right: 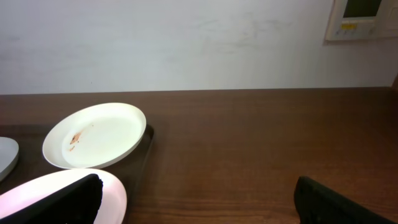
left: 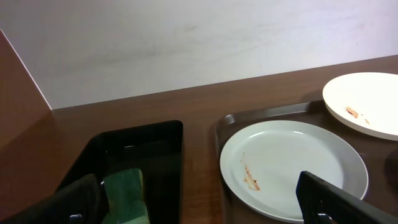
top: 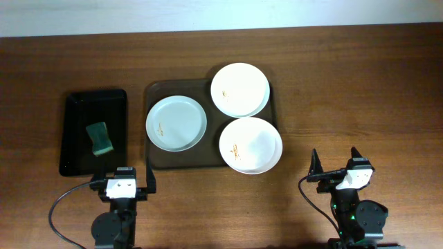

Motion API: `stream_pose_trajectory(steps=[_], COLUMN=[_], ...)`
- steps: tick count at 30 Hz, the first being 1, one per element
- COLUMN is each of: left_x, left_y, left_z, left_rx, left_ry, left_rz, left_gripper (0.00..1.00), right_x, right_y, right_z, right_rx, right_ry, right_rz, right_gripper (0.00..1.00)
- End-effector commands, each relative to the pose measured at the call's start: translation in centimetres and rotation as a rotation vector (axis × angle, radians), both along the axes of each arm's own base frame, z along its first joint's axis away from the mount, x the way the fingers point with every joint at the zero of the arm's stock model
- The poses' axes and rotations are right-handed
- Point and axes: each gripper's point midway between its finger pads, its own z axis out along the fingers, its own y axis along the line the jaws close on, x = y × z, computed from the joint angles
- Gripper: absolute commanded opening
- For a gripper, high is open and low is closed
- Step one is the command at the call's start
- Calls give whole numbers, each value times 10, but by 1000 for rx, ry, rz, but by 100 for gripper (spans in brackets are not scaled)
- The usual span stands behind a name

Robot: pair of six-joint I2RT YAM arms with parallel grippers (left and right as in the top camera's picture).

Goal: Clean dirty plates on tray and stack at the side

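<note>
While both pairs of fingers stand spread and empty, my left gripper hangs just short of the black tray and its green sponge. My right gripper is over bare table — three smeared plates fill the brown tray between, the right two overhanging its rim.

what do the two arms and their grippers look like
Both are black with rounded joint housings, each with a white block behind the gripper. The left gripper and right gripper each have two black tapering fingers. A thin black cable loops from the left arm; a small green light shows on the right arm.
</note>
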Motion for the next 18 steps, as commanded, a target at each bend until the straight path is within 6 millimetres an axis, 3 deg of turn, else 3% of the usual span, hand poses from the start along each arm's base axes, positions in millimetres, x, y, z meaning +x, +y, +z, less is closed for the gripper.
stream_pose_trajectory(steps=[1,14,18], left_x=[0,0,-1], left_y=[-4,-4,-4], left_z=[-1,7,21], left_rx=[19,-17,-23], left_ry=[-1,-34,-62], left_rz=[-21,-18,-18], left_gripper=[99,99,99], right_x=[0,0,-4], right_y=[2,5,16], right_z=[-2,0,26], right_rx=[-3,-2,-4], right_ry=[4,-4,-58], right_rz=[6,23,87], right_gripper=[98,99,98])
